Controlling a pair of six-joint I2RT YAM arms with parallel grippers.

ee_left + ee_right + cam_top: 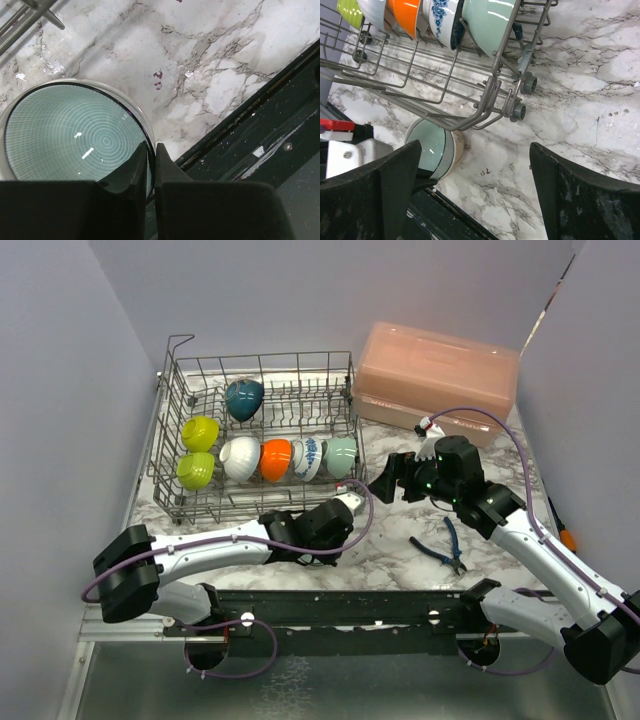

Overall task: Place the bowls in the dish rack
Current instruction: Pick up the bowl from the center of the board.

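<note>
The grey wire dish rack stands at the back left. In it, on edge, are a dark blue bowl, two lime-yellow bowls, a white, an orange, a blue-patterned and a pale teal bowl. My left gripper is shut on the rim of a teal-inside, beige-outside bowl. That bowl is tipped on its side just in front of the rack's front right corner. In the top view my left arm hides it. My right gripper is open and empty, right of the rack.
A pink lidded box stands at the back right. Blue-handled pliers lie on the marble under my right arm. The rack's wire rim comes near the held bowl. A black rail runs along the table's near edge.
</note>
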